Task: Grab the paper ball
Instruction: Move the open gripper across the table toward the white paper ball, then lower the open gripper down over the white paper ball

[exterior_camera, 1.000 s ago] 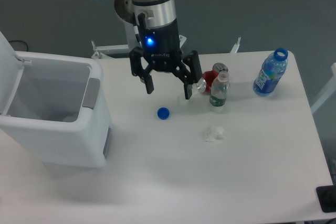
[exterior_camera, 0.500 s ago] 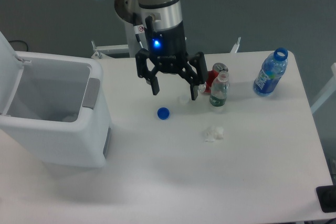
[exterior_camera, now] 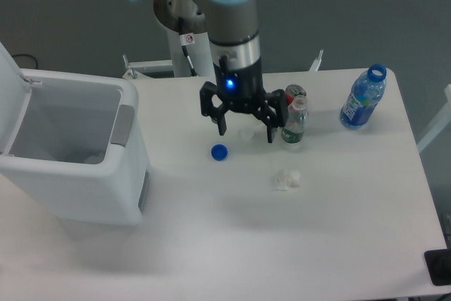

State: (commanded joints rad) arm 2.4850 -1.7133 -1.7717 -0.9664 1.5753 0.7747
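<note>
The paper ball (exterior_camera: 287, 179) is a small crumpled white wad lying on the white table (exterior_camera: 232, 244), right of centre. My gripper (exterior_camera: 245, 132) is open and empty, hanging over the table up and to the left of the ball, well apart from it. A tiny whitish translucent cap (exterior_camera: 246, 133) lies on the table, well below its fingers. A blue bottle cap (exterior_camera: 219, 152) lies well below the left finger.
A small clear bottle (exterior_camera: 294, 123) and a red can (exterior_camera: 289, 99) stand just right of the gripper. A blue-labelled capped bottle (exterior_camera: 363, 98) stands at the back right. A large white bin (exterior_camera: 67, 149) fills the left side.
The gripper has moved right and down toward the table, still open. It is still well above the tiny whitish cap. Nothing on the table has moved.
</note>
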